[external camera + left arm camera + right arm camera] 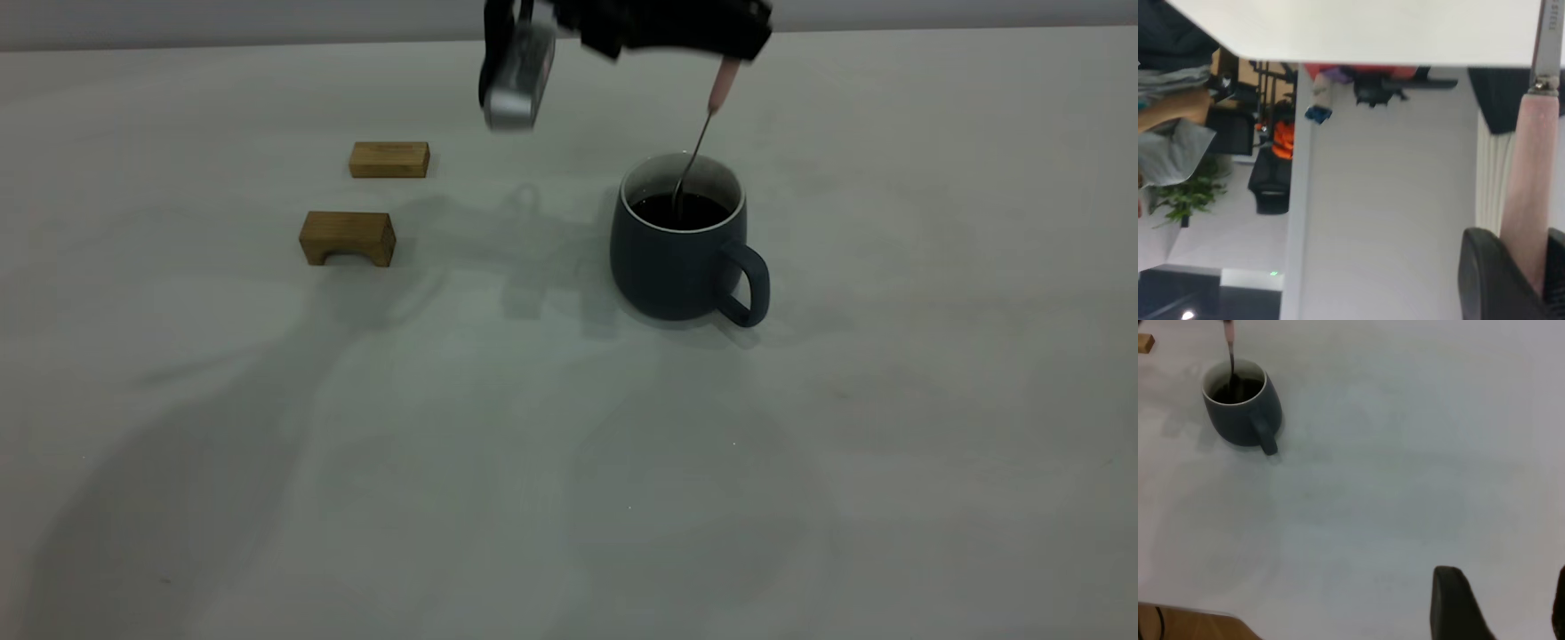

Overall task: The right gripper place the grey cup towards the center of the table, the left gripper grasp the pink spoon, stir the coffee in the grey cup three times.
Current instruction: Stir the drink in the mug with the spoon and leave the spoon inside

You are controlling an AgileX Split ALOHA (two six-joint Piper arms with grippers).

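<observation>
The grey cup (680, 258) stands upright on the table (533, 444) right of centre, its handle turned toward the front right. Dark coffee (680, 209) fills it. My left gripper (731, 55) hangs above the cup at the top edge, shut on the pink spoon (723, 84), which slants down so its bowl dips into the coffee. In the left wrist view the spoon's pink handle (1531, 167) is clamped by the left gripper (1531, 273). The right wrist view shows the cup (1238, 417) far from my open right gripper (1505, 607), which holds nothing.
Two brown wooden blocks lie left of the cup: a flat one (388, 160) farther back and an arch-shaped one (348, 237) nearer. A silver wrist camera housing (520, 80) hangs left of the spoon. A brown thing shows beyond the table's pale edge in the right wrist view.
</observation>
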